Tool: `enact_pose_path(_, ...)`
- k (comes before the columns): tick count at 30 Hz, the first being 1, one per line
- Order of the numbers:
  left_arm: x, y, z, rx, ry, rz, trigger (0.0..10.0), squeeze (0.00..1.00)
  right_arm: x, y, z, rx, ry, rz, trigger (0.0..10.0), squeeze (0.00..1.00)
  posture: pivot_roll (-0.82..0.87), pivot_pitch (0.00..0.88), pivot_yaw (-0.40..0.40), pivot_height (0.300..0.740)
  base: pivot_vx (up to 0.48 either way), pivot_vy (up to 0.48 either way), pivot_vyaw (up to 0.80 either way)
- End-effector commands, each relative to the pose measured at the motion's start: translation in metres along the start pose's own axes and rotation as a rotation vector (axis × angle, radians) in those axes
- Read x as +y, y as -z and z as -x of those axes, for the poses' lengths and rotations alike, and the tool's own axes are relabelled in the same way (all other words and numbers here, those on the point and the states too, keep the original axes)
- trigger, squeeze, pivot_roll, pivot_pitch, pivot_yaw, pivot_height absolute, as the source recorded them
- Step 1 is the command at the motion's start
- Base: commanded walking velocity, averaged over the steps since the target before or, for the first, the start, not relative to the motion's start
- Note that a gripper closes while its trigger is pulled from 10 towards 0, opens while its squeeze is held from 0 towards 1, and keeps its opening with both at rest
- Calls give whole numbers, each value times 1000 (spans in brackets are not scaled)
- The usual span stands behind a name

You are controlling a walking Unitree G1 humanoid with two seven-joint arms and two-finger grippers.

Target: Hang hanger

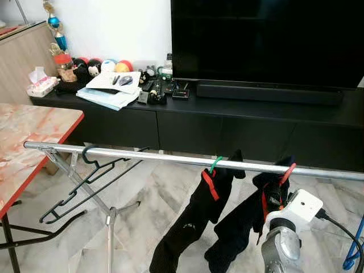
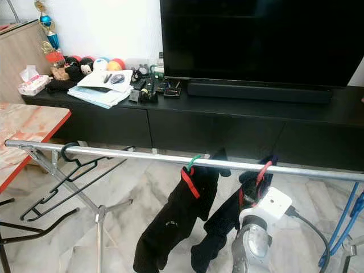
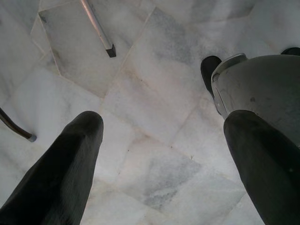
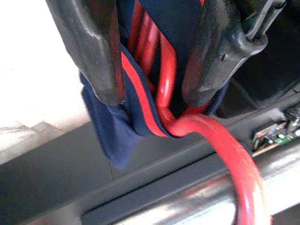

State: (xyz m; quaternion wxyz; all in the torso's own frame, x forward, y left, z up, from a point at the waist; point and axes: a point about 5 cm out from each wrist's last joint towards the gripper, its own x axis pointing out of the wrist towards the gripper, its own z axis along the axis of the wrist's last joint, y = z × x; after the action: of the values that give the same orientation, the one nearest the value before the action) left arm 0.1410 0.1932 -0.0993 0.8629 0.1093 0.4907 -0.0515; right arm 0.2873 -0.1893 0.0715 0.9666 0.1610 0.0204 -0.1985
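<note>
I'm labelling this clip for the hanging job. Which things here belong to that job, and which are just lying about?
Job:
red hanger, hook over the rail
metal rail
dark garment on it
right gripper, open around it

Lying about:
green hanger
empty black hanger
television
marble-top table
papers
tissue box

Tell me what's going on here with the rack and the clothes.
The robot is hanging laundry. Its right gripper is open around the neck of a red hanger carrying a dark garment, and the hook is already over the metal rail. A second garment on a green-hooked hanger hangs beside it, and an empty black hanger sits further left. The left gripper hangs open above the marble floor.
</note>
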Motion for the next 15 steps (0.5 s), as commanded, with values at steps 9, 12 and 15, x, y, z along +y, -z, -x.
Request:
enact_pose_path(9,-5,7,1,23,31,-15,10000,0,3,6,5,20,-3,-8,10000,0,54,53,63,740,0,0,0)
enact_pose_path(12,-5,7,1,23,34,-17,10000,0,1,12,5,58,19,20,10000,0,55,53,62,740,0,0,0)
enact_pose_path(15,-6,7,1,24,34,-17,10000,0,-2,17,4,87,40,28,10000,0,56,52,61,740,0,0,0)
